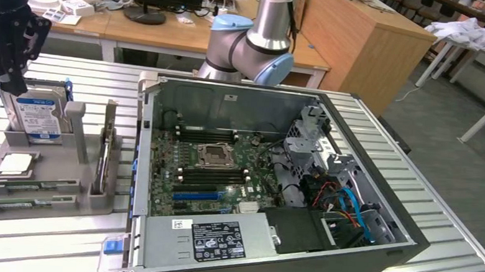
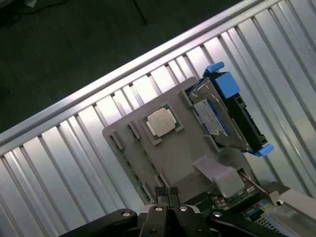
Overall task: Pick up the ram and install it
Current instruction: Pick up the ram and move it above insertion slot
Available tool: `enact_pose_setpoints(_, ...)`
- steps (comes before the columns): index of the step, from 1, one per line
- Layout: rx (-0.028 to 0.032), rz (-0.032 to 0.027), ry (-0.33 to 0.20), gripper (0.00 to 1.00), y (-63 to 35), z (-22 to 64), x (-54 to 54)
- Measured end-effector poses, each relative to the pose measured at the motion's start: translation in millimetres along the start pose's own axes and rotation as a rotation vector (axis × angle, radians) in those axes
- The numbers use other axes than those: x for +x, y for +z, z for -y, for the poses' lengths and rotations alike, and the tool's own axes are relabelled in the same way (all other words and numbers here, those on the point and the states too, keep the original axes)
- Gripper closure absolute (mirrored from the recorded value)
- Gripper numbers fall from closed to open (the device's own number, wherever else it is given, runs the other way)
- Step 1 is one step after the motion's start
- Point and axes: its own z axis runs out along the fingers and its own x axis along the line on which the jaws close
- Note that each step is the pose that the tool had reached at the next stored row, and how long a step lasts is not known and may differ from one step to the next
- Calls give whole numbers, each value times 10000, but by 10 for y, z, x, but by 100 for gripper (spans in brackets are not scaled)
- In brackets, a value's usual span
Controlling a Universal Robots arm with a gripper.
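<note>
Your claw [image 2: 167, 193] is fully closed, gripping nothing. It hangs over the gray tray [image 1: 62, 167] at 9 o'clock of the computer case [image 1: 219, 103]. The ram [image 1: 32, 188] stands upright at the tray's 6 o'clock edge.

We can read no word or number for certain. At the left of the exterior view, the hard drive [image 1: 37, 125] carries a blue-and-white label [image 1: 35, 107] whose print is too small to read. At lower centre, the power supply [image 1: 160, 249] bears a black label [image 1: 218, 240] with pale marks and a white sticker [image 1: 178, 223], both illegible to us. The drive label [image 2: 212, 117] in the wrist view is also unreadable.
</note>
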Motion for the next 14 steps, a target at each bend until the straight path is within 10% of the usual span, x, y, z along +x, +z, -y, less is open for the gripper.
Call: enact_pose_setpoints(14,-58,-114,-2553,89,12,1,0)
